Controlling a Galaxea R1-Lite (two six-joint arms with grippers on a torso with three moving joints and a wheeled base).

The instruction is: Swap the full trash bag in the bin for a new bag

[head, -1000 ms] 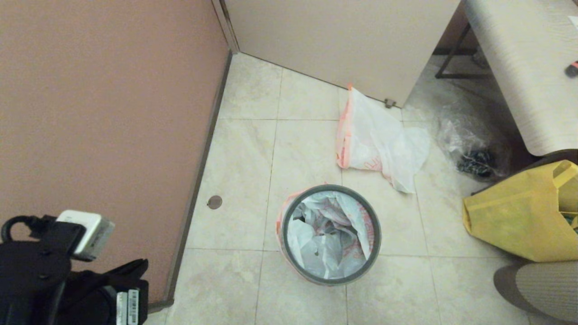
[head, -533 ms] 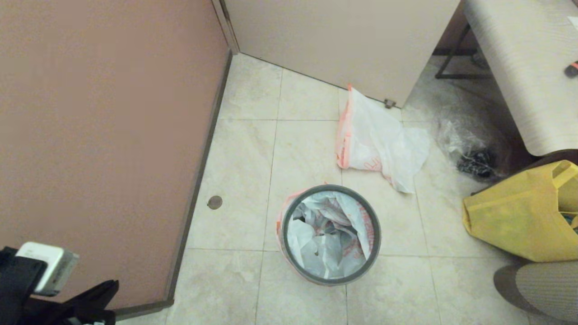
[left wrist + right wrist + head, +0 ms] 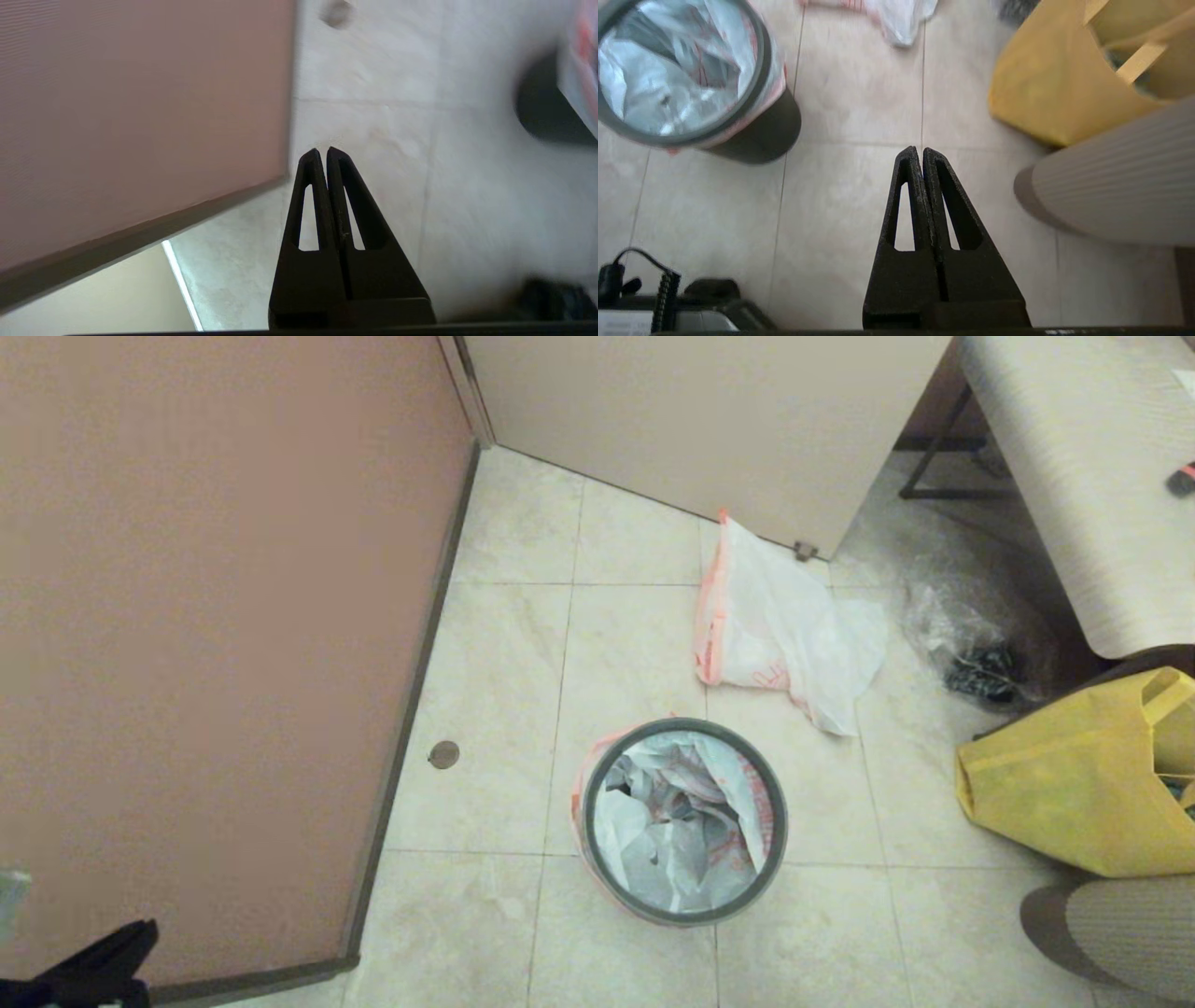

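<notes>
The head view showed the bin (image 3: 684, 821) at lower centre of the frame, standing on the tiled floor (image 3: 485, 709), its thin grey ring (image 3: 597, 784) seated on the rim. Inside it sat a white translucent bag (image 3: 681, 831), crumpled and rumpled within the pail, its orange-red hem folded out under the ring; whether anything lay in it could not be told. Above the bin, toward upper centre, a second white bag (image 3: 784, 635) of the same kind lay flat on the tiles against the beige panel (image 3: 700, 420), well apart from the bin. To the right lay a clear wrinkly bag (image 3: 971, 635) with dark contents, and at the right edge a yellow cloth tote (image 3: 1055, 793) gaped open. The left arm (image 3: 89, 971) showed only as a dark tip in the lower left corner.

The left wrist view showed the left gripper (image 3: 323, 151) clenched on nothing, fingers pressed together over bare tile beside the pink wall (image 3: 140, 116); the bin was a dark blur at the right edge.

The right wrist view showed the right gripper (image 3: 920, 150) likewise pressed closed and empty, over tile between the bin in the upper left and the tote in the upper right.
</notes>
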